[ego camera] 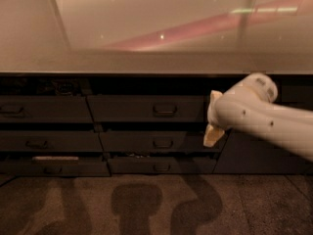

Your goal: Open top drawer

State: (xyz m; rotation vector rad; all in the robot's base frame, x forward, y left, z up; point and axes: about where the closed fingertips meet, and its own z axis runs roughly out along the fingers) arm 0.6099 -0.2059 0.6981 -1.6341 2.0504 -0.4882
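Observation:
The top drawer (145, 108) is a wide dark grey front in the top row of the middle column. It has a small rounded pull handle (165, 109) at its centre and looks shut, with a dark gap under the counter. My gripper (213, 131) hangs off the white arm (264, 119), in front of the drawer's right edge. It sits about level with the gap between the top and middle rows. It does not touch the handle.
A pale counter top (146, 43) runs above the drawers. Two shallower drawers (156, 142) lie below the top one, and a left column (44, 109) has three more. The bottom left drawer (54, 163) stands slightly ajar. A dark panel (259, 155) is on the right, with brown carpet (146, 204) in front.

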